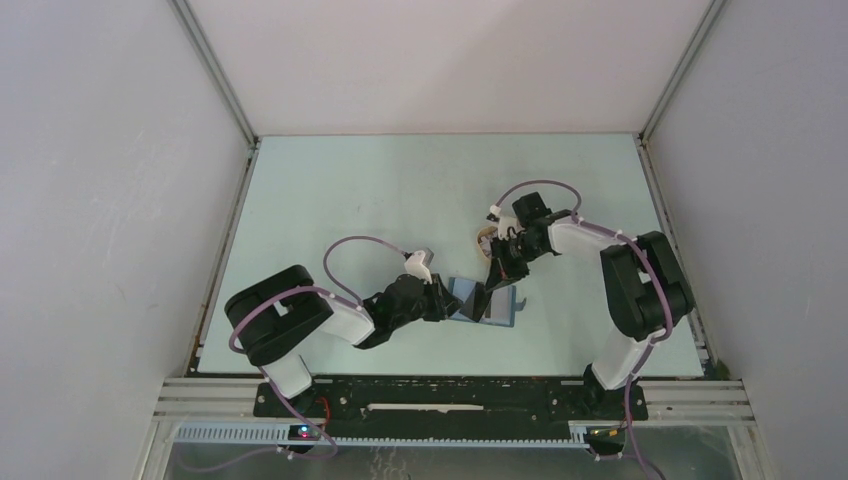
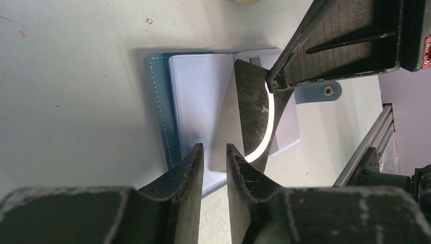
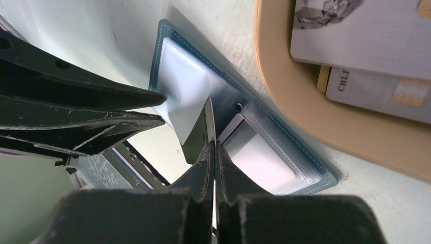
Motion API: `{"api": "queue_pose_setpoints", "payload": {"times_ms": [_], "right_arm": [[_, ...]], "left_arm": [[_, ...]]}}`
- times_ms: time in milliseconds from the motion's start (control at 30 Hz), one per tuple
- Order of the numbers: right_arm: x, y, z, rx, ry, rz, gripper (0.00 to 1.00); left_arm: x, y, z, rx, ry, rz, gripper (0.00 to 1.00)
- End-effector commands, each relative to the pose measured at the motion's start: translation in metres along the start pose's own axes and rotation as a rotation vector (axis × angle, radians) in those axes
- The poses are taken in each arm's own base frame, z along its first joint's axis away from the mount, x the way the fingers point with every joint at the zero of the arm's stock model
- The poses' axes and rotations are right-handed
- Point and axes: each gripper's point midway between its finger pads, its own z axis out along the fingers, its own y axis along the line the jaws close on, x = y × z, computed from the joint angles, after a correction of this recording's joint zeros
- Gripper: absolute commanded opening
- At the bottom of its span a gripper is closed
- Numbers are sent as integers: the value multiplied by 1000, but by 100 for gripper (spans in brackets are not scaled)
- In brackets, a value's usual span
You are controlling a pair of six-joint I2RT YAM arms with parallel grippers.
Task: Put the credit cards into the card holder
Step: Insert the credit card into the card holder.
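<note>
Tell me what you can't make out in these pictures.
- Top external: the card over the card holder is too small to read.
- Left wrist: the right gripper's fingers hide the card top.
- Right wrist: the tray and its cards are cut off by the frame edge.

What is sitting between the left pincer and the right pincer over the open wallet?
A credit card, held edge-on by the right pincer above the open wallet. The left pincer is part open beside it and grips nothing. The left wrist view shows this best.
</note>
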Motion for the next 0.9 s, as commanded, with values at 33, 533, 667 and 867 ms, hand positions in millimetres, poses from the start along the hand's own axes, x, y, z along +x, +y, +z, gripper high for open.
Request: {"api": "queue_pose_setpoints", "payload": {"times_ms": [33,533,667,867], "right_arm": [[-2,-5,6,44,50,-37,0],[-16,-2,17,46,98,-79,0],[-15,-1,22,38,126,-70,1],[-18,-1,25,32,144,-82,3]], "left_arm": [[-5,1,-6,-3,-26,23,30],[-8,-24,-13,124,-35,70,37],[-12,-39,-19,178,-44,93,37],[-12,-38,-23,173,-50,92,37]]}}
